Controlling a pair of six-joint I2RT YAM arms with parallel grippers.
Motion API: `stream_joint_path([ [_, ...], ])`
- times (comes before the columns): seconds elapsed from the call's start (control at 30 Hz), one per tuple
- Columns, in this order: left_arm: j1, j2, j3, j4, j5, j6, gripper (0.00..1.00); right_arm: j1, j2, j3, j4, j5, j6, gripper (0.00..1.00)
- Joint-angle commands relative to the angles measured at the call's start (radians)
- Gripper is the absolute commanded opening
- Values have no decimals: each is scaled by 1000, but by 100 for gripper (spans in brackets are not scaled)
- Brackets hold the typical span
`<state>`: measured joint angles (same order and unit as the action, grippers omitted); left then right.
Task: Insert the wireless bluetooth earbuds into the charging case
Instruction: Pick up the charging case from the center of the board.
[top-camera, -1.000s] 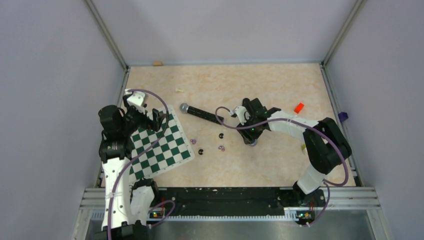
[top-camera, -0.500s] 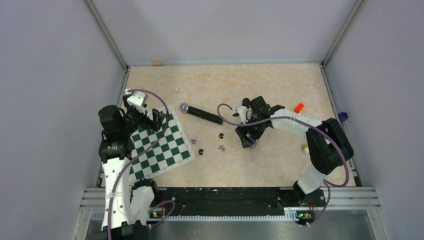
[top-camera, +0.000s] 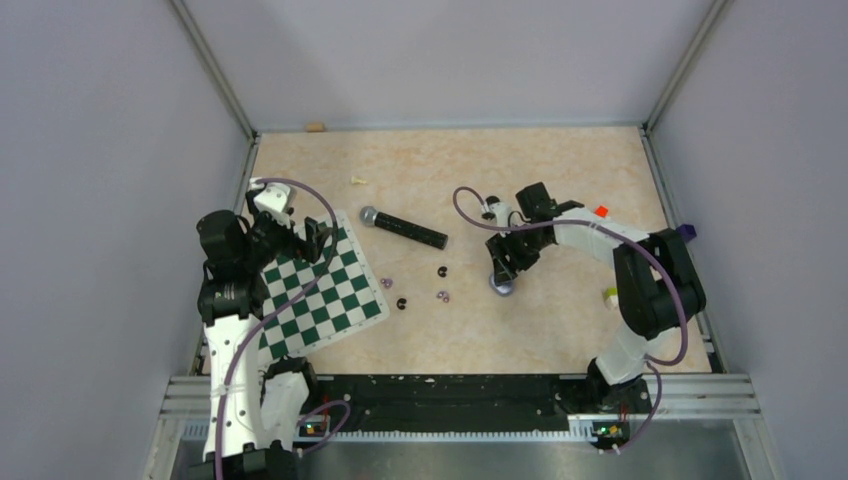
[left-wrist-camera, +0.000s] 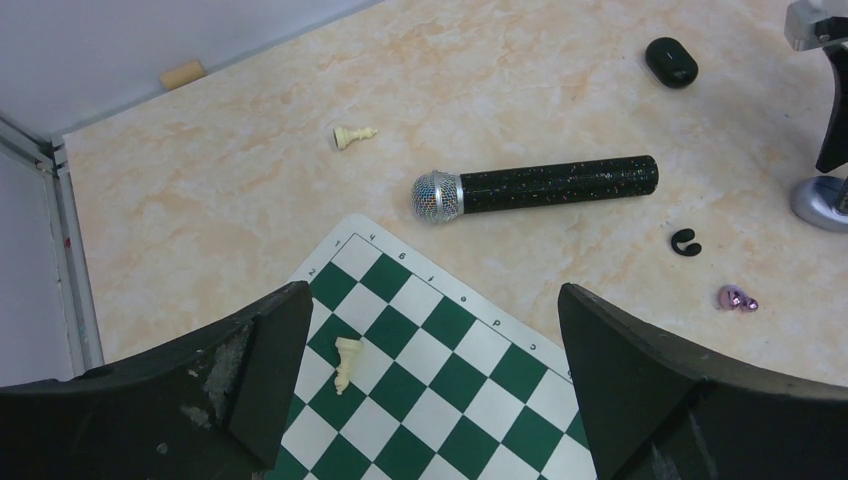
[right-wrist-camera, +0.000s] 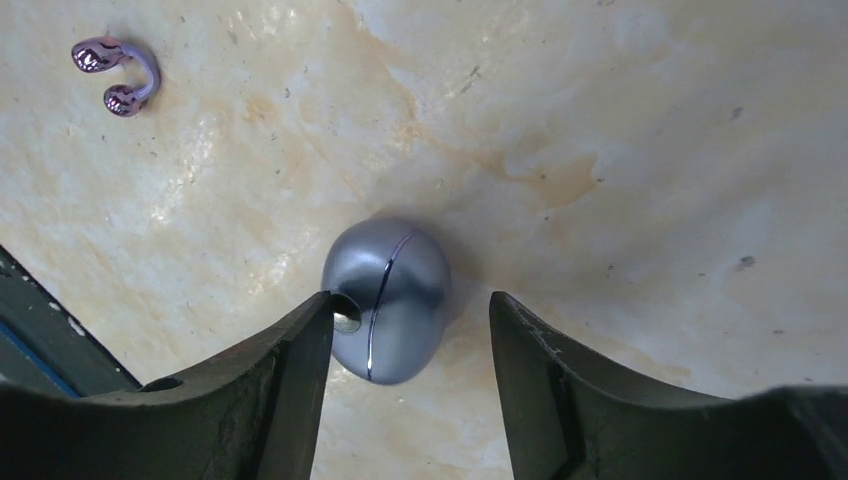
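R fingers (right-wrist-camera: 270, 400), swung right, sit apart astride charging case (right-wrist-camera: 390, 300); L fingers (left-wrist-camera: 240, 380) apart over chessboard (left-wrist-camera: 460, 400).

Mic (left-wrist-camera: 535, 187) lies just beyond chessboard (left-wrist-camera: 440, 330); cream chess pc (left-wrist-camera: 346, 363) atop it.

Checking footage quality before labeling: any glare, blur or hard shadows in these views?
Top external: even, soft light, no hard shadows. Left wrist: microphone and chessboard crisp; the near fingers are dark and soft-edged. Right wrist: the silver charging case carries a mild highlight and a faint shadow; the purple earbud glints.
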<state>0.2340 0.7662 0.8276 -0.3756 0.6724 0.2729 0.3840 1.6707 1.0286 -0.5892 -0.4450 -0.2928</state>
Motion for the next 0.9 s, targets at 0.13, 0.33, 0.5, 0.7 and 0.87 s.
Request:
stream_joint_path([
  [0.13, 5, -5, -2, 19, 12, 15, 99, -2, 50, 38, -19, -15, 7, 47],
  [0.33, 5, -8, -1, 18, 14, 17, 99, -2, 81, 41, -37, -34, 7, 42],
  [0.5, 5, -9, 0, 16, 16, 16, 99, -1, 82, 46, -64, -71, -13, 28],
  [0.7, 4, 4, -3, 30, 55, 7, 99, -1, 22, 45, -82, -148, -46, 14],
  [0.87, -6, 61, -2, 111, 114, -42, 99, -2, -55, 43, -65, -181, -56, 13],
])
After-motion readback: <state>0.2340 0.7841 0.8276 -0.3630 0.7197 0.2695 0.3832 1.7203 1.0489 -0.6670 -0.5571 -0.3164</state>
